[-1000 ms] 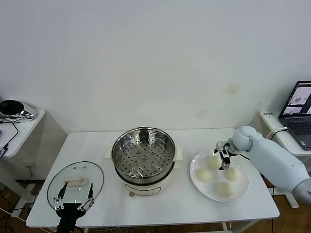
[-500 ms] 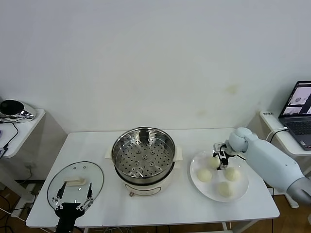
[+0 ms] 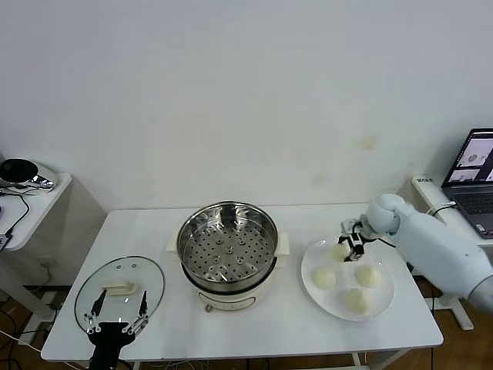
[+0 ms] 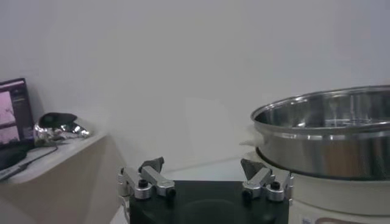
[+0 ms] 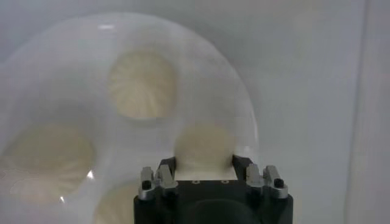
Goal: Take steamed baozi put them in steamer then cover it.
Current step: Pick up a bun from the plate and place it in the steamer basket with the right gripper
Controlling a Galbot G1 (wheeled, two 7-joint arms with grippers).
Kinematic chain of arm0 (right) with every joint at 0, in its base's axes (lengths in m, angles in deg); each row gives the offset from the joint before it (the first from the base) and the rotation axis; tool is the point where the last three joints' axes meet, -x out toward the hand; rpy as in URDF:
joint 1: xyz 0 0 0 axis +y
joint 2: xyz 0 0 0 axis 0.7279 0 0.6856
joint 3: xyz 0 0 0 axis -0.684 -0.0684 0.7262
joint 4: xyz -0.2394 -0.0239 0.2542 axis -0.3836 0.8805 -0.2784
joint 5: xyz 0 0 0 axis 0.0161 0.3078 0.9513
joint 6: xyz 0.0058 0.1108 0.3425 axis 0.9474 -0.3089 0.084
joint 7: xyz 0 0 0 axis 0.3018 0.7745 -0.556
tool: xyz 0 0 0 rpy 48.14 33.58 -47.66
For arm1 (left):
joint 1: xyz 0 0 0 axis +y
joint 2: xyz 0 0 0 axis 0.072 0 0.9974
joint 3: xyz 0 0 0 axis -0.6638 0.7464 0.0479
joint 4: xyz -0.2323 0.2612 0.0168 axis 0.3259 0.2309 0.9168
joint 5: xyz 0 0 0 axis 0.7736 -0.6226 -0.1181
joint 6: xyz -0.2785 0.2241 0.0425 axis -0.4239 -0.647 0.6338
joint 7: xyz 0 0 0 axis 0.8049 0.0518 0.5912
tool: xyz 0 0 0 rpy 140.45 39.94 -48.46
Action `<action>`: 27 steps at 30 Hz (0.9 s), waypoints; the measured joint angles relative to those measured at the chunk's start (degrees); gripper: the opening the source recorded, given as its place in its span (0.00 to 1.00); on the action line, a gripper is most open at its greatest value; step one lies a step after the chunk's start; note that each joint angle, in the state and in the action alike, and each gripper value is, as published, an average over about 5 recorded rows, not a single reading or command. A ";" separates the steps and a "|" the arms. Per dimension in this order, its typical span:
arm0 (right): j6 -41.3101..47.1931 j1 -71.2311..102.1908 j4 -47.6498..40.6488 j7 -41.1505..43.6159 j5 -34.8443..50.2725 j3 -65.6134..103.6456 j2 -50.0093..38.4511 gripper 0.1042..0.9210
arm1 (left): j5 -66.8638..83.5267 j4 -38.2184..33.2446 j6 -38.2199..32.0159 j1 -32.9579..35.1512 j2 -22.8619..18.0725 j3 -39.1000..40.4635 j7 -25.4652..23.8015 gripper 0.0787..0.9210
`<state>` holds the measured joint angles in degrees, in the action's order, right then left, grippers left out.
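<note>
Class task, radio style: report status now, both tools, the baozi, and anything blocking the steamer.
Right tool shut on rear baozi on the plate. Left tool open over the cover. Steamer uncovered, nothing blocking.

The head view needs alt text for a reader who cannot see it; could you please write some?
The right tool grips one baozi on a white plate holding four, right of an empty steel steamer. The left tool hovers open over the glass lid.

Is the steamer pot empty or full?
Empty: the steamer shows only its bare holed bottom; four baozi lie on the plate.
</note>
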<state>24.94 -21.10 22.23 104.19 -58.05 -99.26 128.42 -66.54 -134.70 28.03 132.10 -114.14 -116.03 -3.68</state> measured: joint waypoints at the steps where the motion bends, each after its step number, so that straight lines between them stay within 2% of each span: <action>1: -0.09 -1.50 0.73 0.01 1.11 -0.79 -0.19 0.60 | 0.17 0.06 -0.01 -0.04 0.02 0.13 -0.01 0.88; 8: -1.27 -13.15 4.50 -0.57 9.60 -7.57 0.58 0.60 | 1.36 0.03 -0.07 0.00 0.32 0.48 -0.03 0.88; 15: -4.54 -22.62 4.89 -1.87 16.26 -14.67 6.16 0.60 | 2.51 -0.06 -0.09 0.00 0.53 0.16 -0.03 0.88; 27: -14.75 -28.02 0.14 -4.15 16.30 -24.66 22.81 0.60 | 3.67 0.26 -0.16 -0.61 0.26 -0.99 -0.01 0.88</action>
<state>10.18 -49.12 22.36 100.04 -41.74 -123.92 151.23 -62.86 -134.44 27.87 131.49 -113.88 -117.02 -3.69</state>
